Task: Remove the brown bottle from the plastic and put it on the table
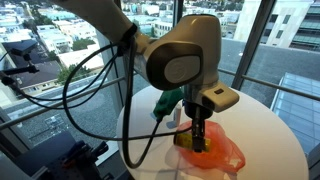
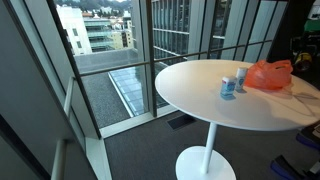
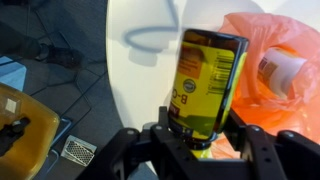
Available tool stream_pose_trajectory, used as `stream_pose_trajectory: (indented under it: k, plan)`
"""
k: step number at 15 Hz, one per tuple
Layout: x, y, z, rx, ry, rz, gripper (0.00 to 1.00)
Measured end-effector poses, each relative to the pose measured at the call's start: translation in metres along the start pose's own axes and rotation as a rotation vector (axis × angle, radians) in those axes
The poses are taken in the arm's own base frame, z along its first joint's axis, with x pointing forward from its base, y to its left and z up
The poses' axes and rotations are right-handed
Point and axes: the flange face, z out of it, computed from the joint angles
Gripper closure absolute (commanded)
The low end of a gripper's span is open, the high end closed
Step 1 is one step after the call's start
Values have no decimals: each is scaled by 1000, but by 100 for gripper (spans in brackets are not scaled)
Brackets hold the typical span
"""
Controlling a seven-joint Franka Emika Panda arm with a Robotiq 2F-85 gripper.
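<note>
Since the bottle (image 3: 208,70) has to come clear of the bag (image 3: 290,110), the gripper (image 3: 202,120) has its jaws narrowed against the bottle's two sides, apparently clamping it. The bottle reaches out over the white table (image 3: 135,70), just beside the orange plastic. A white-capped jar (image 3: 280,68) lies inside the bag. The bottle's near end is hidden behind the fingers and its yellow label is only partly legible. In an exterior view the fingers cover part of the bottle, so I cannot tell whether it is quite free of the bag, but it is clear of the table
</note>
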Motion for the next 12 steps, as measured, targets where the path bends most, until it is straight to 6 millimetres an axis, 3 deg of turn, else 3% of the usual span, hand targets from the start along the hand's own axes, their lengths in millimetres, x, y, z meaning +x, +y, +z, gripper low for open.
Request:
stream_pose_trajectory:
  k: [12]
  plan:
    - [-91,-78,-19,7,-37,-301,69]
